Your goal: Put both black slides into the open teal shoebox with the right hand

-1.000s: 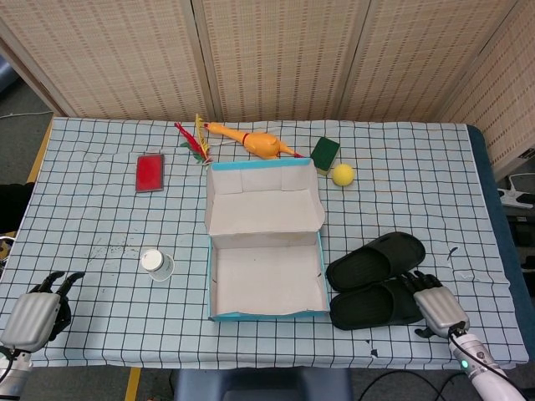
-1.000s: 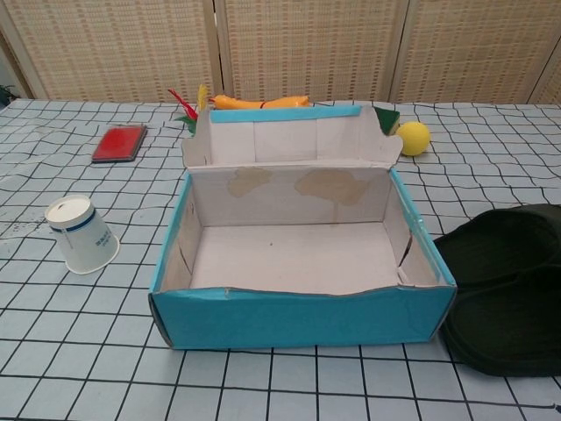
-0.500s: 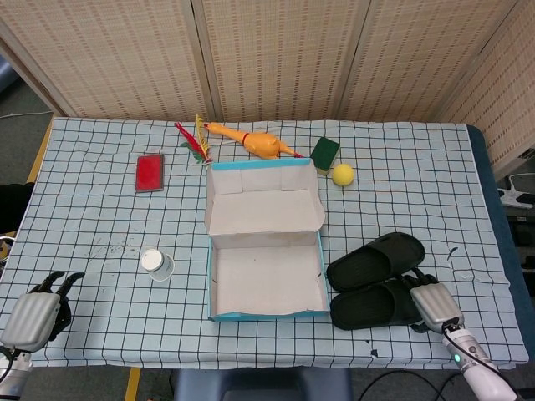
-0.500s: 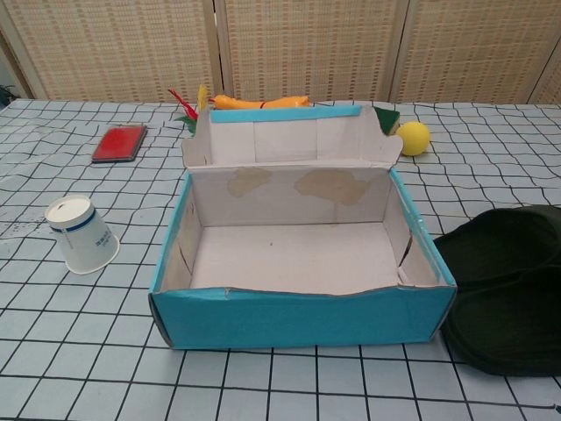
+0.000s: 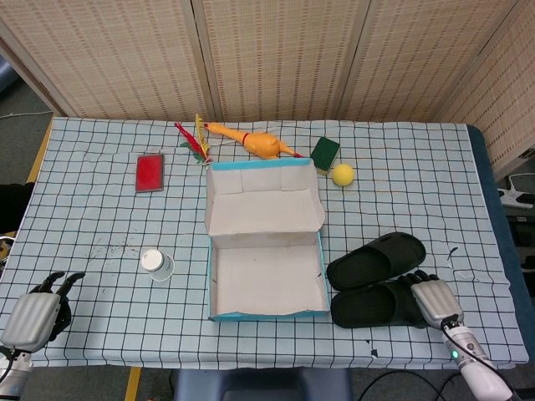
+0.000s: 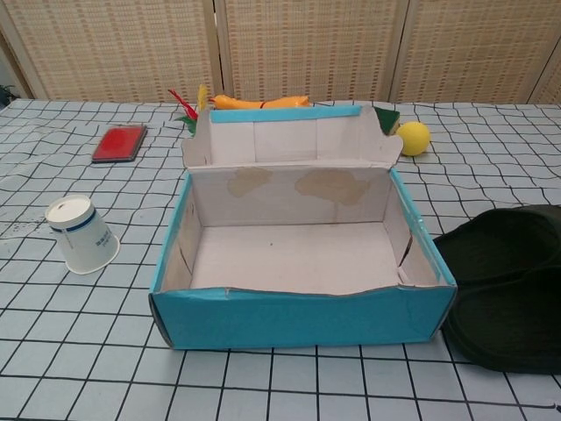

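Note:
Two black slides lie side by side on the checked cloth, right of the box: the far slide (image 5: 376, 260) and the near slide (image 5: 373, 306). Both also show at the right edge of the chest view (image 6: 508, 289). The open teal shoebox (image 5: 266, 314) (image 6: 298, 320) stands mid-table, empty, its lid flap up at the back. My right hand (image 5: 435, 301) is at the right end of the near slide, fingers (image 5: 415, 286) curled onto it; the grip is hidden. My left hand (image 5: 35, 314) rests at the table's front left corner, holding nothing, fingers apart.
A white paper cup (image 5: 155, 264) (image 6: 81, 233) lies left of the box. Behind the box are a rubber chicken (image 5: 255, 142), a green sponge (image 5: 325, 153), a yellow ball (image 5: 342, 175) and a red case (image 5: 150, 172). The table's front edge runs just below the slides.
My right hand has edged slightly left and down against the end of the near slide. The slides, the box and my left hand have stayed put.

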Robot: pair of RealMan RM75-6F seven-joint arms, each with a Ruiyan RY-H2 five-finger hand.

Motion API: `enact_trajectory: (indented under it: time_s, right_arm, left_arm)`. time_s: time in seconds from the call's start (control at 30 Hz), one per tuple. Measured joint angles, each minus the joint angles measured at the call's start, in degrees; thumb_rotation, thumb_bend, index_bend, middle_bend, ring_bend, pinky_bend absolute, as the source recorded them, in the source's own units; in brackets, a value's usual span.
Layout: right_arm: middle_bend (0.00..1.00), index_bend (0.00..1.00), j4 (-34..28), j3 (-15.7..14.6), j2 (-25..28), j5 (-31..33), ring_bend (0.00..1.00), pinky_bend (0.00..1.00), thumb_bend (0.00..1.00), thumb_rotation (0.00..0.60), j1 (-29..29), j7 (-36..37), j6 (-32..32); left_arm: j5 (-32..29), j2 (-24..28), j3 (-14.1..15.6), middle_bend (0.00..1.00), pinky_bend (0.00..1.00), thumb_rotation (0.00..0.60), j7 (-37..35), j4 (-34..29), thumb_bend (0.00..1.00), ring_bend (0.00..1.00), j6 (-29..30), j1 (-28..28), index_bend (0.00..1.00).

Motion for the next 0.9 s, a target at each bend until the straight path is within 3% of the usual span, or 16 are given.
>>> enact_trajectory:
  time_s: [0.1, 0.33, 0.43, 0.63, 0.9]
  right_arm:
    - [0.32, 0.30, 0.0, -0.2, 0.0, -0.5, 0.18, 0.29, 0.03, 0.600, -0.2, -0.3, 0.7]
    - [0.46, 0.55, 0.3, -0.4, -0.4, -2.2, 0.33, 0.42, 0.04, 0.600, -0.9, -0.5, 3.2]
    - [0.49, 0.62, 0.6, -0.4, -0.7, -2.5, 0.37, 0.45, 0.04, 0.600, -1.2, -0.5, 3.9]
    - [0.52, 0.67, 0.0, -0.4, -0.4, -3.7, 0.40, 0.48, 0.05, 0.600, -1.8, -0.5, 5.9]
    - [0.54, 0.69, -3.6, -1.3, 3.4, -10.4, 0.42, 0.51, 0.05, 0.600, -4.7, 3.9, 14.4]
  left_arm:
    - [0.0, 0.0, 0.0, 0.04, 0.41, 0.600, 0.0, 0.0, 0.37, 0.15, 0.0, 0.0, 0.17]
    - [0.0, 0.0, 0.0, 0.04, 0.41, 0.600, 0.0, 0.0, 0.37, 0.15, -0.1, 0.0, 0.17]
    - [0.1, 0.0, 0.1, 0.04, 0.41, 0.600, 0.0, 0.0, 0.37, 0.15, 0.0, 0.0, 0.17]
    - [-0.1, 0.0, 0.0, 0.04, 0.41, 0.600, 0.0, 0.0, 0.37, 0.15, -0.1, -0.1, 0.17]
    - [-0.5, 0.1, -0.2, 0.04, 0.41, 0.600, -0.2, 0.0, 0.37, 0.15, 0.0, 0.0, 0.17]
